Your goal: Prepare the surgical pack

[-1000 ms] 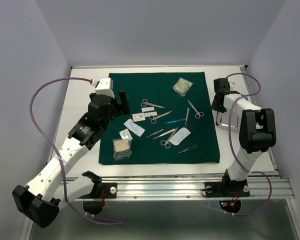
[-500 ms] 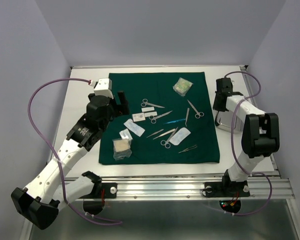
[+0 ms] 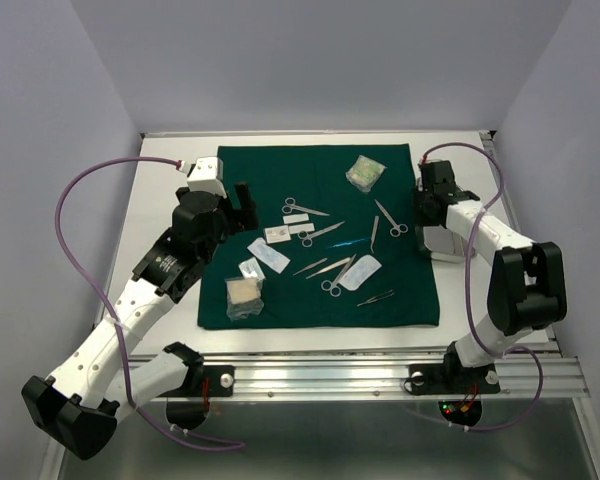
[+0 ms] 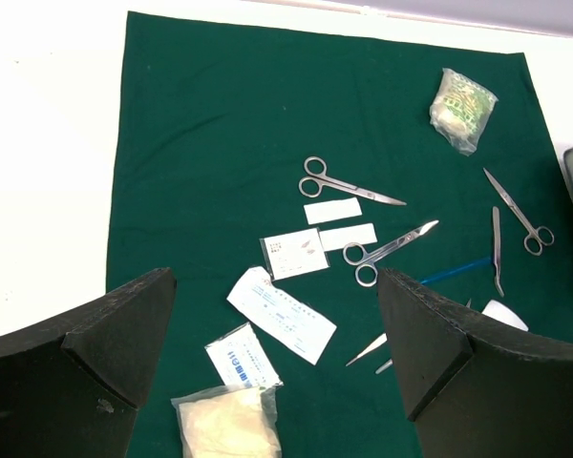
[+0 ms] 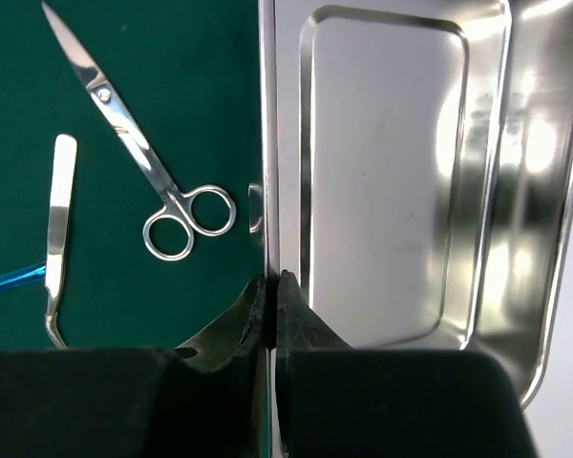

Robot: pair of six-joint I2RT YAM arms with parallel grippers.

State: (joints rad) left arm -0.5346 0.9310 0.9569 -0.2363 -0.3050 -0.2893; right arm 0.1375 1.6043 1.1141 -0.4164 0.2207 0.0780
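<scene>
Right wrist view: the right gripper (image 5: pixel 272 286) is closed on the long left rim of the steel tray (image 5: pixel 392 191), one finger on each side of that rim at the lower centre of the frame. The tray's long axis runs top to bottom, parallel to the right border of the green drape (image 3: pixel 280 170), and the tray lies right of the fingers. The drape, with scissors (image 5: pixel 148 172) and forceps (image 5: pixel 59 219), lies to their left. In the top view the tray (image 3: pixel 442 245) sits at centre right, touching the drape's edge. The right arm is the nearer by far. The left gripper (image 4: pixel 275 315) hangs wide open over the drape's left part, well apart from the tray. Carrying the tray onto the drape probably calls for a leftward pull. Compared with a second ago, the right jaws have shut and the wrist has shifted towards the drape, while the left arm is almost unmoved.
</scene>
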